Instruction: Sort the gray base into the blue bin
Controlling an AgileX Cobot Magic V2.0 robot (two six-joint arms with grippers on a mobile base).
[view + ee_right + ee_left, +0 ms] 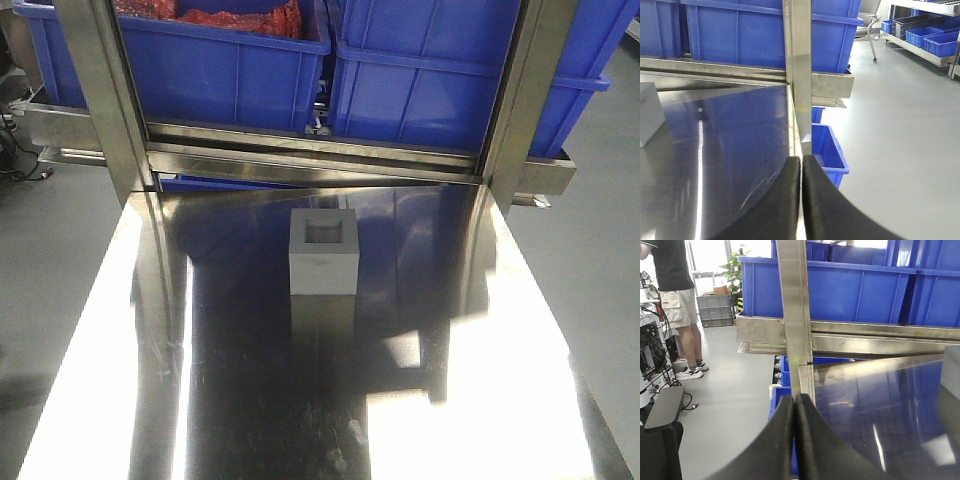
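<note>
The gray base (323, 252) stands on the shiny steel table (200, 400), near its far middle, with its square recess facing up. Its edge shows at the right of the left wrist view (951, 370) and at the left of the right wrist view (649, 112). Two blue bins sit on the raised shelf behind the table, one at the left (225, 70) and one at the right (440, 85). My left gripper (795, 400) is shut and empty at the table's left edge. My right gripper (801, 161) is shut and empty at the table's right edge. Neither shows in the front view.
Two steel uprights (100, 100) (520, 110) flank the shelf at the table's far corners. The left bin holds red netted material (240, 18). Smaller blue bins (827, 150) stand on the floor beside the table. A person (675, 295) stands at the far left.
</note>
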